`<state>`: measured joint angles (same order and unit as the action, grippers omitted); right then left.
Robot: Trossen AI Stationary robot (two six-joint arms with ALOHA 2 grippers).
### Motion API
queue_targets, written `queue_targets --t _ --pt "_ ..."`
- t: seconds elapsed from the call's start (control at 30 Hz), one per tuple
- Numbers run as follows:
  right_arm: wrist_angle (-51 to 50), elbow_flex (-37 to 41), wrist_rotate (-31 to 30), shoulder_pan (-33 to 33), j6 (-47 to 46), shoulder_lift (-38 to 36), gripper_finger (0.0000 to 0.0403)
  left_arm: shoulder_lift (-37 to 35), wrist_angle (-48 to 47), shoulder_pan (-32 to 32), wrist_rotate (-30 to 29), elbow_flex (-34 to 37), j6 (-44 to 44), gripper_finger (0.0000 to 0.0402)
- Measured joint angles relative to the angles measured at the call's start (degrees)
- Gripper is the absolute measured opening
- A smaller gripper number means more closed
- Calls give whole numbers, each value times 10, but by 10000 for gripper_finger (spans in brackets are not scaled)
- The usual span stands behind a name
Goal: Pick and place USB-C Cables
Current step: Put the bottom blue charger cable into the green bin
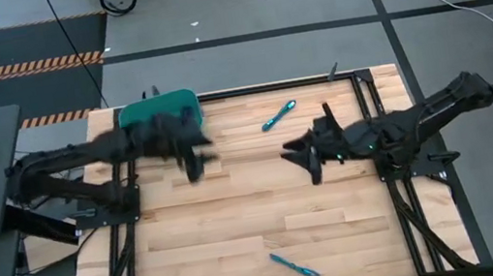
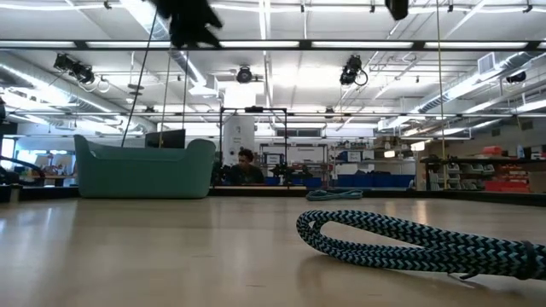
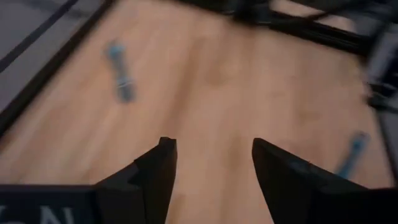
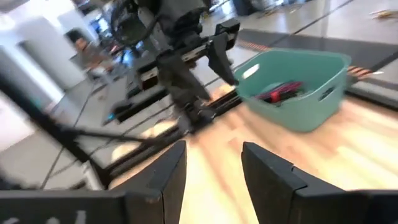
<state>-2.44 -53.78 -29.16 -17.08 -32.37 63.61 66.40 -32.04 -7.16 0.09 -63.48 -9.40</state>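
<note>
Left gripper point(image 3: 211, 163) spread and empty, two teal cables point(image 3: 120, 79) lying ahead of its jaws, right gripper point(image 4: 213, 163) spread, bin point(image 4: 298, 93) seen beyond its jaws.

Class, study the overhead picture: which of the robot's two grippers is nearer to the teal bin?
Left. The left gripper hovers open just beside the teal bin, at its table-centre side. The right gripper hangs open near the table's middle, well away from the bin.
</note>
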Motion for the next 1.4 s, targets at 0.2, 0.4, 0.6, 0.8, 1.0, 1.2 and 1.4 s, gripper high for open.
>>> queue_targets --t 0.2,0.4,0.6,0.8,1.0,1.2,1.4 --pt "-17 0 2 -105 -5 -2 152 52 152 199 -89 0 -2 195" --pt "-12 18 -31 -215 -29 -1 150 145 277 319 -94 0 -5 181" --pt "-7 65 -80 -305 -108 -1 150 249 358 377 -106 0 -70 168" --pt "5 78 -107 -369 -170 11 150 335 440 390 -106 -14 -96 155" --pt "33 78 -153 -409 -190 47 150 406 422 386 -104 -80 -80 143" --pt "60 78 -157 -421 -219 111 150 471 355 378 -104 -154 -80 142" --pt "77 78 -154 -424 -267 170 150 520 297 373 -85 -198 -80 142"
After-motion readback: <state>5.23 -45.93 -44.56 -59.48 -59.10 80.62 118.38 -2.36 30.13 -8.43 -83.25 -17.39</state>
